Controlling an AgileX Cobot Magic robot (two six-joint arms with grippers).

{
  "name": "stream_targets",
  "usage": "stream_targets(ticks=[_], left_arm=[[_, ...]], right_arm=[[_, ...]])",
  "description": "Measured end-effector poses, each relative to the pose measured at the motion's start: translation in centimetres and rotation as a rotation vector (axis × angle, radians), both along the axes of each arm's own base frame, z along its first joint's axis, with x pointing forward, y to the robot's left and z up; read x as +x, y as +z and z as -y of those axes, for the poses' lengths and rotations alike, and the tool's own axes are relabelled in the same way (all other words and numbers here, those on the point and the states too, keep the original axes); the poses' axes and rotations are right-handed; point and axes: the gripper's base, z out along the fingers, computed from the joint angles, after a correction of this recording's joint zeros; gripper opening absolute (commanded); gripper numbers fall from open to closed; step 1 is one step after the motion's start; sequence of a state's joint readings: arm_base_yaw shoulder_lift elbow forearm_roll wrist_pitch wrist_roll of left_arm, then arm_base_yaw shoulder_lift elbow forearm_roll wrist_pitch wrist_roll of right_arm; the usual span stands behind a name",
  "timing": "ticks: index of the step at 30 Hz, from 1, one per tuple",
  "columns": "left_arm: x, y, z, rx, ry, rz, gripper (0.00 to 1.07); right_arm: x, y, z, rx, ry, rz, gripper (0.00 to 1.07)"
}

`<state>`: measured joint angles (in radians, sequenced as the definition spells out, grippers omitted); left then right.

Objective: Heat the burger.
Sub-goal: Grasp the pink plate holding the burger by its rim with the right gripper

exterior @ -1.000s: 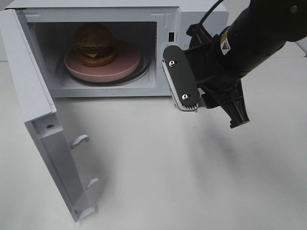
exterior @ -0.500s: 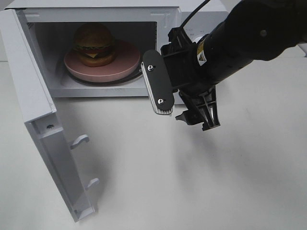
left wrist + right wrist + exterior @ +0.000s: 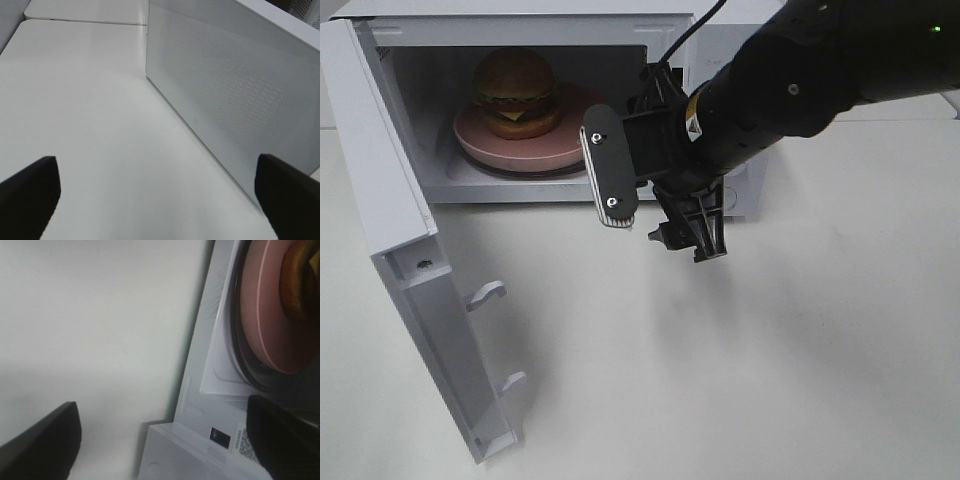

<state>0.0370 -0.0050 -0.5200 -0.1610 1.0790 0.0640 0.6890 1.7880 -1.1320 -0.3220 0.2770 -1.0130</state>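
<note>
The burger (image 3: 515, 92), a golden-brown bun with lettuce, cheese and patty, sits on a round pink plate (image 3: 575, 140) inside the open microwave (image 3: 670, 30). My right gripper (image 3: 655, 208) hovers just in front of the cavity's right edge, open and empty, one flat finger (image 3: 609, 180) near the plate's rim. In the right wrist view the plate (image 3: 265, 315) and a slice of the burger (image 3: 300, 280) lie beyond the right gripper (image 3: 162, 440). The left gripper (image 3: 159, 200) is open and empty, beside the microwave's open door.
The microwave door (image 3: 410, 260) stands swung wide open to the left, its latch hooks (image 3: 485, 295) pointing over the white table (image 3: 720, 380). The right arm's dark body covers the microwave's control side. A second table edge (image 3: 85, 22) shows behind the left gripper.
My right gripper has moved left, from in front of the control panel to the cavity's right edge near the plate. Burger, plate and door have not moved.
</note>
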Motion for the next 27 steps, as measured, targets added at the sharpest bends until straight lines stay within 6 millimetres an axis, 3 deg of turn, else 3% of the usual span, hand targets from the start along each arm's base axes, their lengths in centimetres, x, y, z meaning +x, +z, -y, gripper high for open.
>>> stream_targets(ticks=[9, 27], left_arm=[[0.0, 0.0, 0.0, 0.000, 0.000, 0.000, 0.98], [0.0, 0.0, 0.0, 0.000, 0.000, 0.000, 0.98]], right_arm=[[2.6, -1.4, -2.2, 0.014, -0.013, 0.000, 0.85], [7.0, -2.0, -5.8, 0.062, -0.016, 0.055, 0.83]])
